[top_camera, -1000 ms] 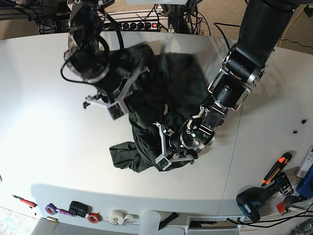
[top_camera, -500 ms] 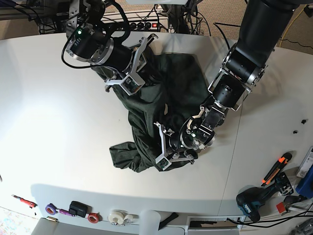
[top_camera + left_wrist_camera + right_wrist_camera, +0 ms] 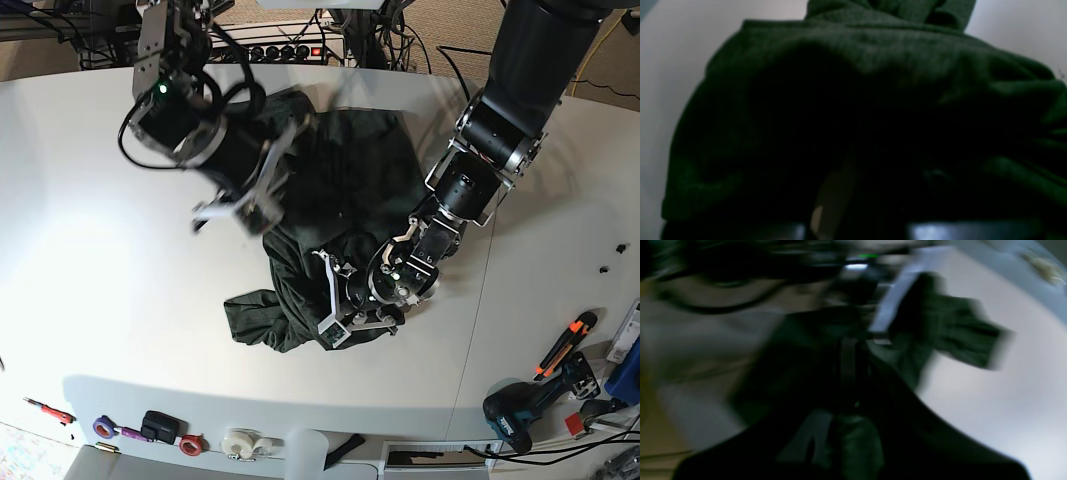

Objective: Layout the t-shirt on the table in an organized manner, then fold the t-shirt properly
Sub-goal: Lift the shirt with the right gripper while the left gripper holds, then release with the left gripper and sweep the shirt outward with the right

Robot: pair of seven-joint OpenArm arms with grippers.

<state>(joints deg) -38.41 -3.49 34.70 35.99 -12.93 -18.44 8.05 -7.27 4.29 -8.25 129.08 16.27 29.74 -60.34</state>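
While my two arms reach in from opposite sides, the t-shirt (image 3: 340,190) lies crumpled in a dark green heap near the middle of the table (image 3: 90,290), bunched rather than spread, with one loose flap trailing out toward the near edge. My left claw (image 3: 335,300) sits low at the near side of the heap, its fingers (image 3: 327,285) pressed in among the folds; from the left wrist view green knit (image 3: 873,60) fills nearly everything, and the claw looks nipped narrow on a pinch of the t-shirt, though the contact itself is too dark to make out clearly. My right claw (image 3: 245,205) hangs over the far left part of the heap, blurred in both views. Its jaws stand together, and the right wrist view shows dark cloth (image 3: 950,333) draped just past them, but I cannot tell whether any of it is gripped. Along the near edge of the table lie rolls of tape (image 3: 240,440) and a small red tool (image 3: 48,410); off to the side rest a drill (image 3: 525,405) and an orange-handled cutter (image 3: 565,340).
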